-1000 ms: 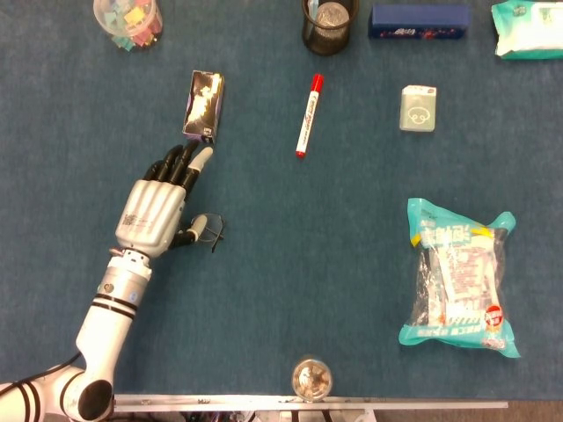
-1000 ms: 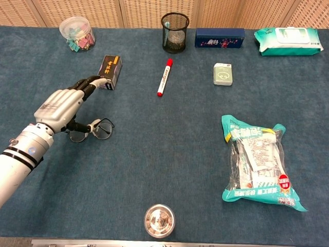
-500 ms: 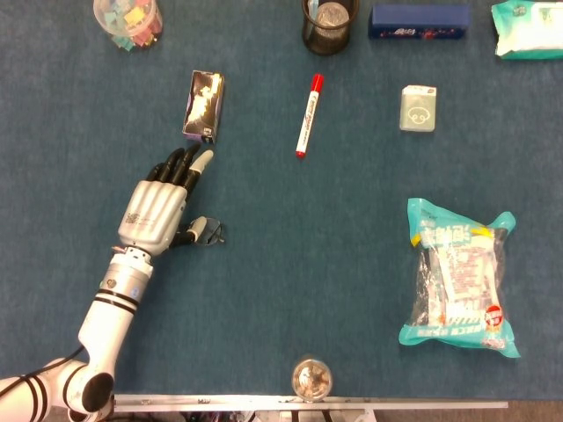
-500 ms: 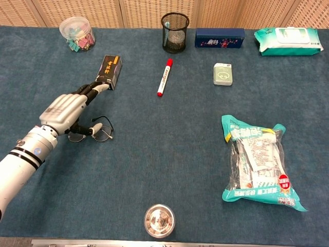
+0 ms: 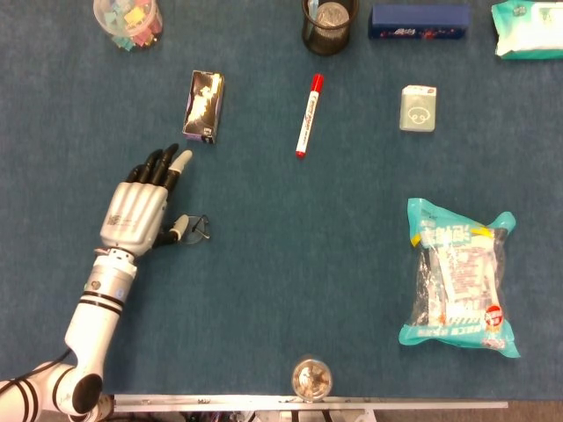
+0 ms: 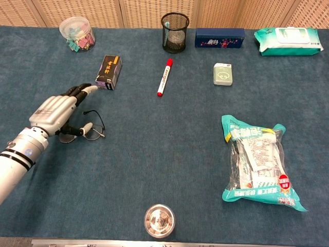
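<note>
- Left hand (image 6: 54,112) sits at left of frame, fingers stretched flat toward the small black box (image 6: 109,72), thumb resting on the spectacles (image 6: 88,131); whether the thumb actually pinches them cannot be told.
- Change noted: over the last second the hand has drawn back toward the lower left, away from the black box, and the spectacles have come along beneath it. Judged: the spectacles are being dragged across the blue cloth (image 6: 169,154).
- Right hand: in neither view.
- Count, one each: spectacles, black box, red marker (image 6: 164,77), mesh cup (image 6: 175,32), clip jar (image 6: 76,34), navy case (image 6: 219,38), wipes pack (image 6: 288,40), pale green card box (image 6: 222,73), teal snack bag (image 6: 258,160), metal lid (image 6: 159,220).
</note>
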Tool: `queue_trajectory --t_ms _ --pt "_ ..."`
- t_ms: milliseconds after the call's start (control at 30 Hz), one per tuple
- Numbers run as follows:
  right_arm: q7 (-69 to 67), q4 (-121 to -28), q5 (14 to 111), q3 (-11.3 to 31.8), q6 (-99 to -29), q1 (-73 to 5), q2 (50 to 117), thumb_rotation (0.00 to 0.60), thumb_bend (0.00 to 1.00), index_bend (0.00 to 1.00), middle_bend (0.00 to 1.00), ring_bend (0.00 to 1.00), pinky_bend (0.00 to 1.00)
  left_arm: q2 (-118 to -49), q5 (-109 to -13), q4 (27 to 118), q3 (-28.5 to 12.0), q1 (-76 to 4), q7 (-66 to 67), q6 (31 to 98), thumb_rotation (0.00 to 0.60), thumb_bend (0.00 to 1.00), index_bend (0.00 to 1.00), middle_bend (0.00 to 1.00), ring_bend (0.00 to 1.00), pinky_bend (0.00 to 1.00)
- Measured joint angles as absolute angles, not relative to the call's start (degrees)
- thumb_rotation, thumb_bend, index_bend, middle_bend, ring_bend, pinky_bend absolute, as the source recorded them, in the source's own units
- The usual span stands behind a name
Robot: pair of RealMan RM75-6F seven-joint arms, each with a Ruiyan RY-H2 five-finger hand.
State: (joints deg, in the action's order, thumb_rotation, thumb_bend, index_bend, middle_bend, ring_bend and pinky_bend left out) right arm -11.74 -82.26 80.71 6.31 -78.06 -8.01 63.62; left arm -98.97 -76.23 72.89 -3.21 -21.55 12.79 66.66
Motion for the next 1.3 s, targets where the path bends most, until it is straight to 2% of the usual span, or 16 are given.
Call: queue_trajectory --t_ms 467,700,1300 --pt "-11.96 -82.03 81.01 6.26 -77.86 -8.26 64.08 0.600 0.37 0.31 0.33 0.26 0.36 -96.48 -76.29 76.65 -3.08 -19.93 14.01 69.33 0.600 0.33 0.00 0.00 0.00 0.17" --pt "-12.04 -82.23 81.19 6.41 -77.92 -8.44 63.91 0.600 0.37 0.31 0.33 0.26 0.36 -94.90 -76.53 79.95 -4.26 -19.15 15.30 72.47 0.600 0.33 0.00 0.00 0.00 0.17" --pt "-13.36 -81.67 81.87 6.39 -77.94 -8.84 64.07 0.600 0.37 0.31 0.32 0.26 0.36 -85.00 -75.47 94.54 -6.79 -17.04 24.70 78.71 0.600 0.33 0.00 0.00 0.00 0.17"
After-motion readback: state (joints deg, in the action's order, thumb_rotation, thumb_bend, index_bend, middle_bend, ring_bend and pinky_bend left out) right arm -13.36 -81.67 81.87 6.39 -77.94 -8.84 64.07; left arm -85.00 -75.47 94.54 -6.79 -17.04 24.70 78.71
